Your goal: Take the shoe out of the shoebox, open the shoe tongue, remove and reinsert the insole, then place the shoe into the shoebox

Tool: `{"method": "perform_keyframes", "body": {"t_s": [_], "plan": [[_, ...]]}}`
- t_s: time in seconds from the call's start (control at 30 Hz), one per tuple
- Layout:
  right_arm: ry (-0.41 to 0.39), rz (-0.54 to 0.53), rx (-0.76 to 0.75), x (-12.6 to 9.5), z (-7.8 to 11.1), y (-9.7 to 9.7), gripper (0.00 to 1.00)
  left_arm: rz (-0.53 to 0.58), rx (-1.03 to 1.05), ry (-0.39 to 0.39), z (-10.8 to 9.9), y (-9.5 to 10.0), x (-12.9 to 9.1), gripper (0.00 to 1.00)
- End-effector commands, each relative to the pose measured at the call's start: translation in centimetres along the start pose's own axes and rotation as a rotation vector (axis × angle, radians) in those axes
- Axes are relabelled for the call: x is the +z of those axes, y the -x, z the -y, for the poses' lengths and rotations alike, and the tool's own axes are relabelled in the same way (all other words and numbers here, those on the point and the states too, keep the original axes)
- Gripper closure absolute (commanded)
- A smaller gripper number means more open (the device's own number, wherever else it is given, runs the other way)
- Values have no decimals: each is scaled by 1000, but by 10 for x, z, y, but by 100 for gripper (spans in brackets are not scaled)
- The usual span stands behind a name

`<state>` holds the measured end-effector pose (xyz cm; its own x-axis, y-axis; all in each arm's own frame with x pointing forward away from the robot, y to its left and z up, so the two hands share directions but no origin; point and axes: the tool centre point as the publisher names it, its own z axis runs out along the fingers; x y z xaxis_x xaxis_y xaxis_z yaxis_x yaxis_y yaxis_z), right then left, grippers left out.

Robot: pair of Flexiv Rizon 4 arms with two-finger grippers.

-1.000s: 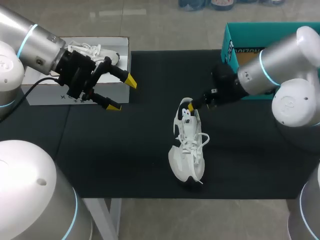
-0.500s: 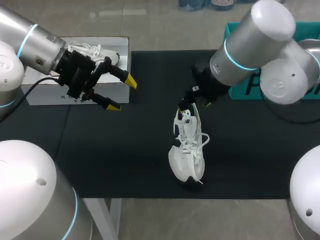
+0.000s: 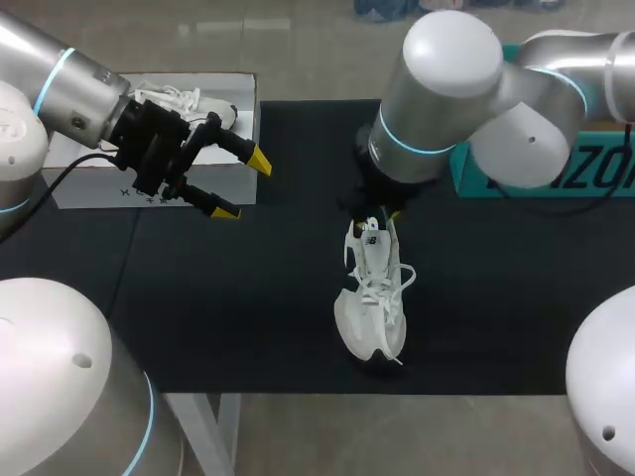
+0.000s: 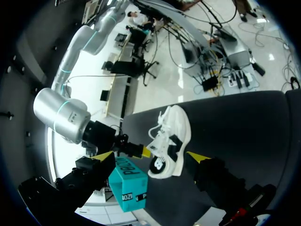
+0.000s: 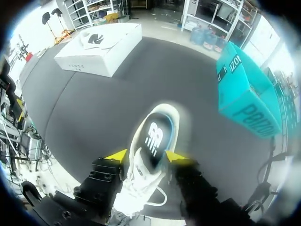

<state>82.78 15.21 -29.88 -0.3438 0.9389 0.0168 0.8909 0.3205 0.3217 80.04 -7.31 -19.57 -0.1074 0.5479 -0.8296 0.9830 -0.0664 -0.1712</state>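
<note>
The shoe [image 3: 372, 293] sat on the counter [image 3: 248, 297], in the middle and near the front edge. The shoebox [image 3: 79, 183] sat at the back left, with another shoe [image 3: 184, 99] in it. A second box [image 3: 605, 174] stood at the back right. The left tool [image 3: 241, 183] hung just in front of the shoebox. The right tool [image 5: 146, 156] was over the shoe's heel end.

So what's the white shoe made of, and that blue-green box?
The shoe looks like soft white fabric with string laces and a thick, probably foamy sole. The teal box looks like matte cardboard: flat sides, sharp folded edges.
</note>
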Motion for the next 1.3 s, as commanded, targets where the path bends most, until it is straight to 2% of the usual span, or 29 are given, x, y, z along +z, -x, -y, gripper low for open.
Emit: {"method": "perform_keyframes", "body": {"t_s": [0.03, 0.2, 0.63, 0.93, 1.2, 1.3], "plan": [[-6, -9, 23, 11, -3, 2, 100, -3, 0, 1, 0, 0, 0, 0], [-13, -6, 52, 21, -8, 6, 100, -3, 0, 1, 0, 0, 0, 0], [-5, 11, 120, 36, -19, 1, 100, -3, 0, 1, 0, 0, 0, 0], [-13, 15, 154, 65, -15, 14, 100, -3, 0, 1, 0, 0, 0, 0], [-39, -7, 161, 94, -7, 10, 100, -3, 0, 1, 0, 0, 0, 0], [-43, -17, 163, 99, -3, 7, 100, -3, 0, 1, 0, 0, 0, 0]]}}
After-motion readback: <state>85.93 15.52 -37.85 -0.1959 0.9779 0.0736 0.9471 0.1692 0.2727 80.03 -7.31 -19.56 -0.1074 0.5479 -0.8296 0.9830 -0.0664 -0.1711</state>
